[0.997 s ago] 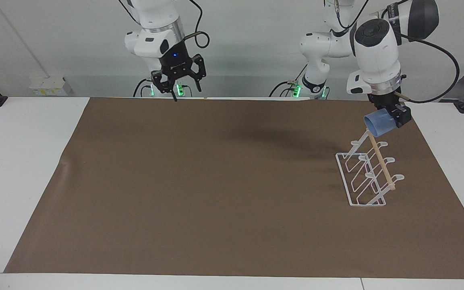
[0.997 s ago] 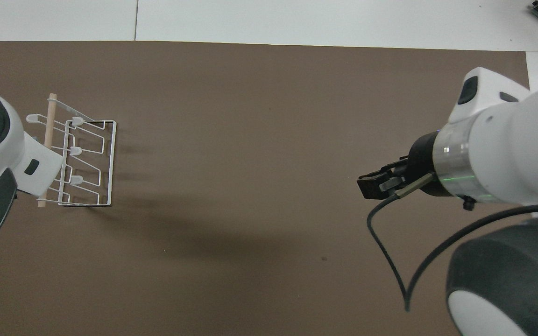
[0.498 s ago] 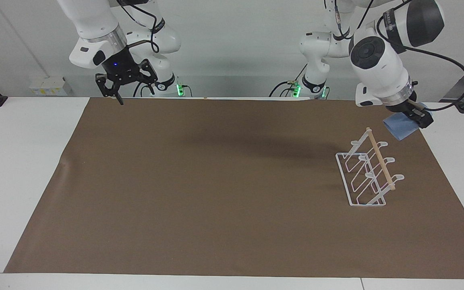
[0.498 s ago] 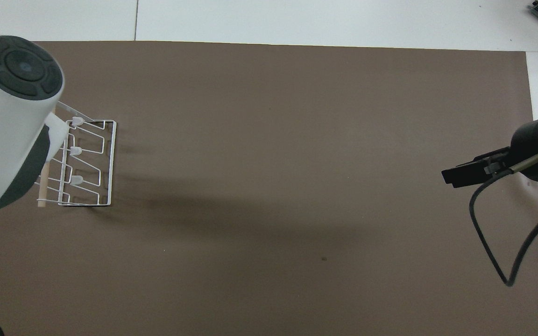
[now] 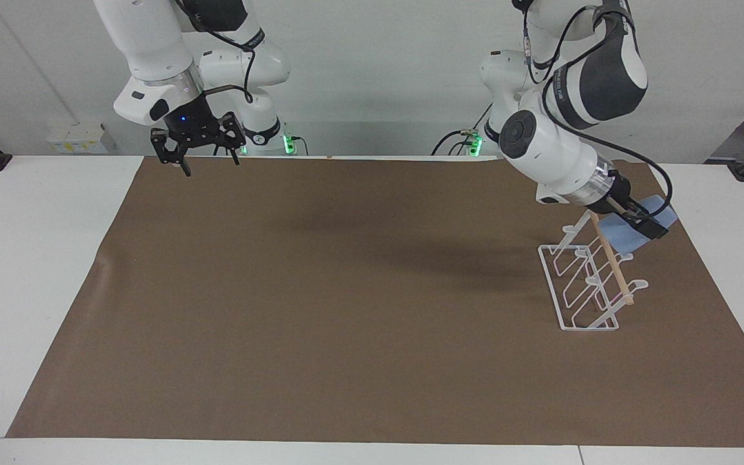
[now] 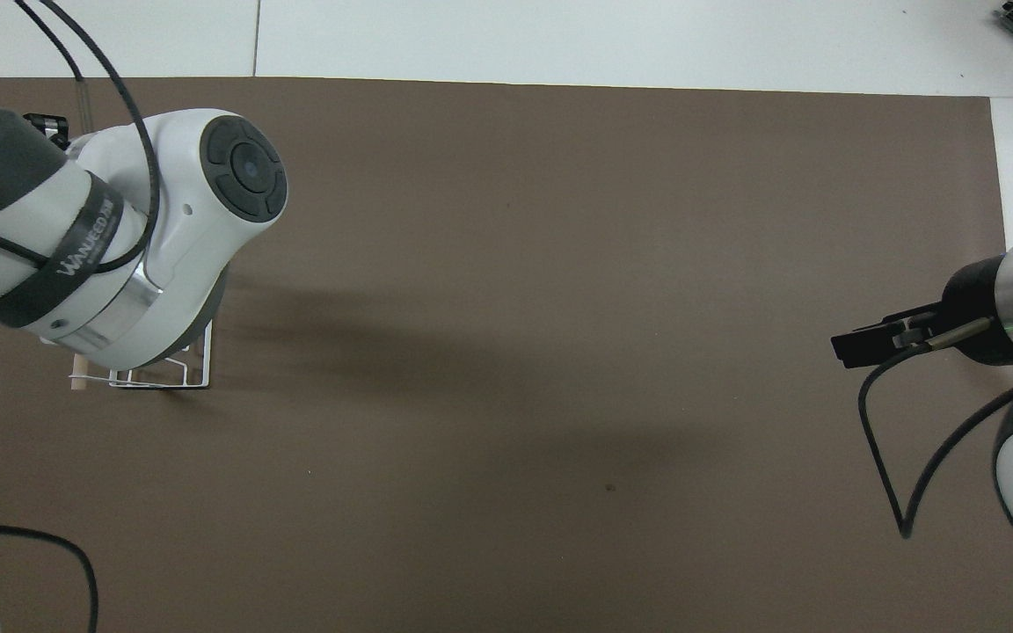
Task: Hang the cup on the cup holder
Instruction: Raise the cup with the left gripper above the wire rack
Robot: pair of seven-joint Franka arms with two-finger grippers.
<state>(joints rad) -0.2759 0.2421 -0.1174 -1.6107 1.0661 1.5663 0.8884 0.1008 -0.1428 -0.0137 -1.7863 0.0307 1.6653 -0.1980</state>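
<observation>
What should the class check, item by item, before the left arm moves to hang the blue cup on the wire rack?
1. Cup held: the left claw is shut on the cup. Ok.
2. Cup at the rack: it is beside the cup holder, at the end nearer the robots. Ok.
3. Cup mouth lined up with a prong: cannot tell.
4. Rack standing flat on the brown mat: ok.
5. Overhead view of the rack: the left arm covers most of it. Not ok.
6. Right claw out of the way: open, holding nothing, over the mat's edge at the right arm's end. Ok.
</observation>
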